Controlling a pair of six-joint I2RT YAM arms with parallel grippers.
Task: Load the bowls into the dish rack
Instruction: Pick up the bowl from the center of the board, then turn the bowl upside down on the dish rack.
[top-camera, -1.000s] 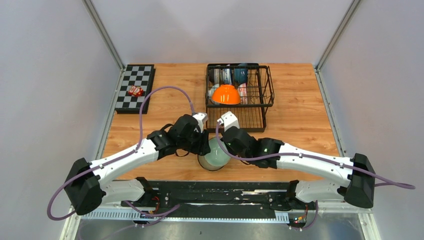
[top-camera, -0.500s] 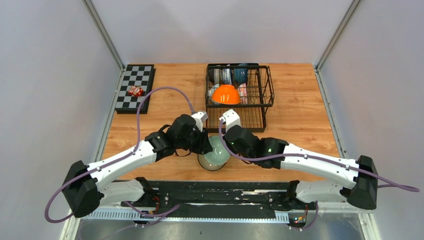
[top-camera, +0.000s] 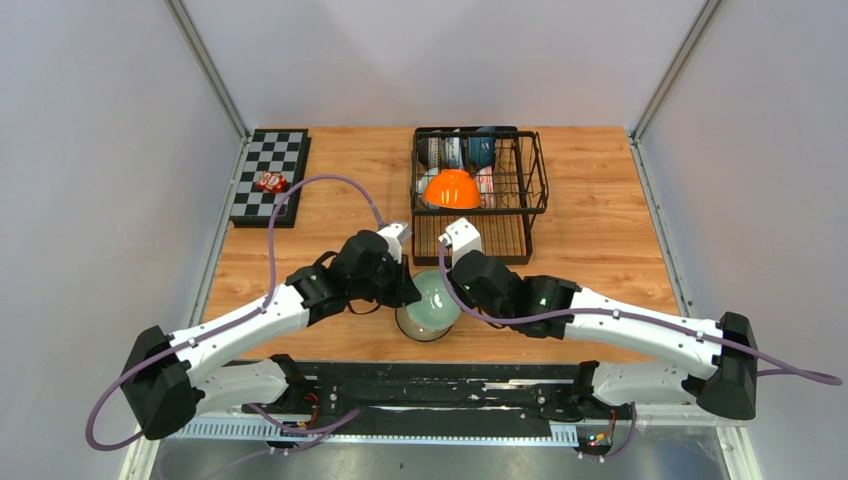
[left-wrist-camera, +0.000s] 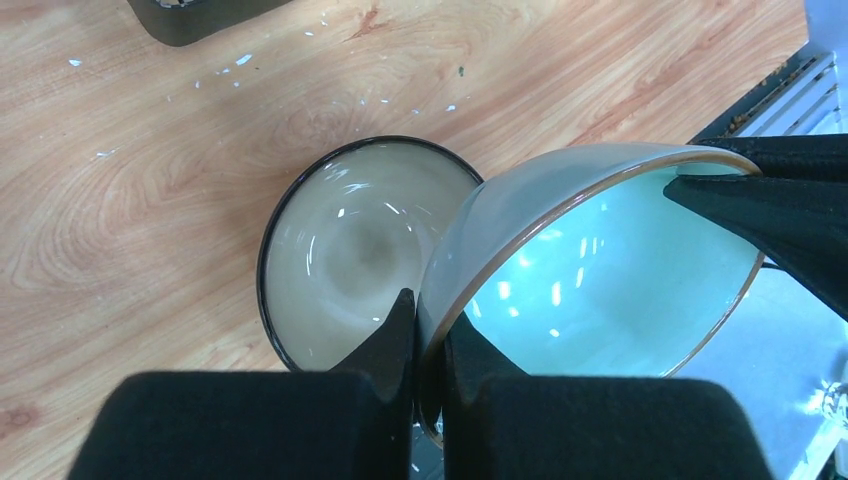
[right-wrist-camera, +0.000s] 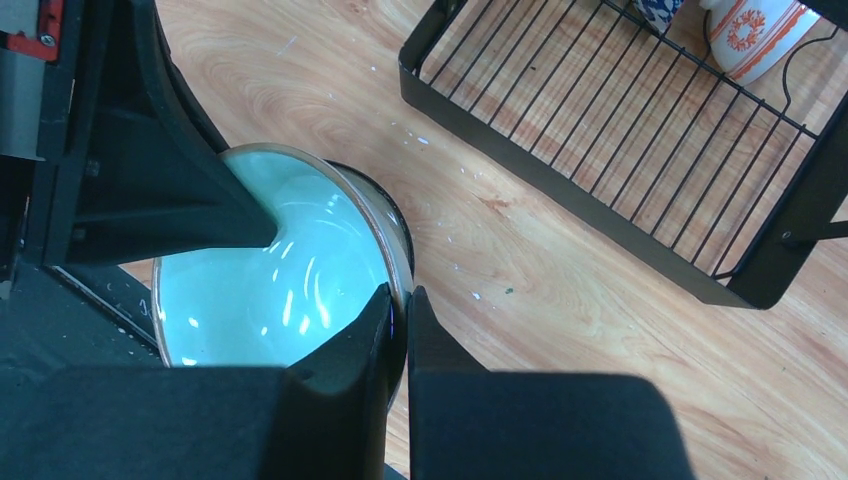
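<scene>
Change over the last second was slight: I logged left fingers (left-wrist-camera: 390, 345) and right fingers (right-wrist-camera: 360, 335) both clamped on opposite rims of the pale green bowl (top-camera: 430, 303), which hung tilted over the cream bowl (left-wrist-camera: 340, 255) on the desk (top-camera: 600, 240), nudged barely toward the dish rack (top-camera: 535, 190), not yet loaded.

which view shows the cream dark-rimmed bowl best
Left wrist: the cream bowl shows most of its inside and dark rim beside the tilted green bowl. Right wrist shows only a sliver of rim; in the top view the green bowl mostly covers it.
</scene>
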